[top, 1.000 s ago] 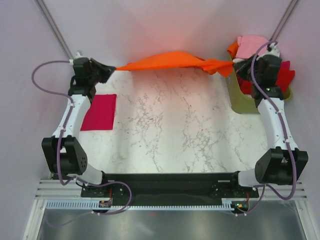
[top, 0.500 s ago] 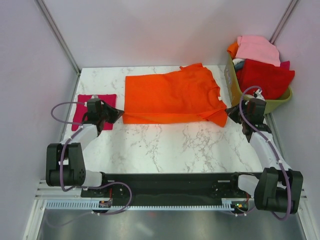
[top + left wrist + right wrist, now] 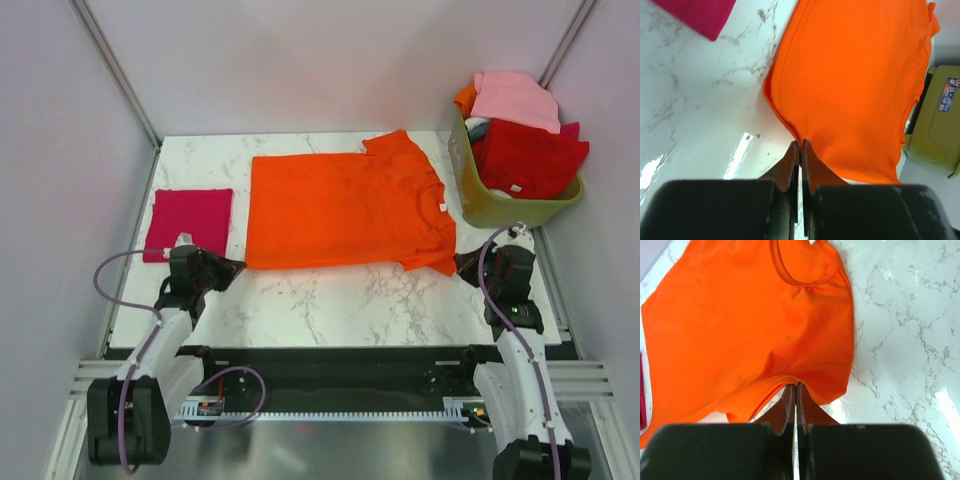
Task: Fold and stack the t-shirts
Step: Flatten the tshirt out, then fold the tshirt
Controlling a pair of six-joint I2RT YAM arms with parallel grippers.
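Observation:
The orange t-shirt (image 3: 345, 208) lies spread on the marble table, its near edge held up by both grippers, neck with its white tag at the right. My left gripper (image 3: 238, 265) is shut on the shirt's near-left hem corner, seen in the left wrist view (image 3: 800, 142). My right gripper (image 3: 461, 263) is shut on the near sleeve's edge, seen in the right wrist view (image 3: 795, 385). The orange cloth (image 3: 750, 320) fans away from both pinched points. The crimson-magenta t-shirt (image 3: 190, 222) lies folded as a flat square at the table's left, also in the left wrist view (image 3: 700, 15).
An olive-green basket (image 3: 497, 205) at the far right holds a pile of red, pink and orange clothes (image 3: 525, 150). It also shows in the left wrist view (image 3: 935, 125). Pale walls close in the table on three sides.
Both grippers pulled the orange shirt from hanging stretched in the air at the back down and toward me. Its far part now lies on the table, its near edge still held up, and both arms sit low at the near edge.

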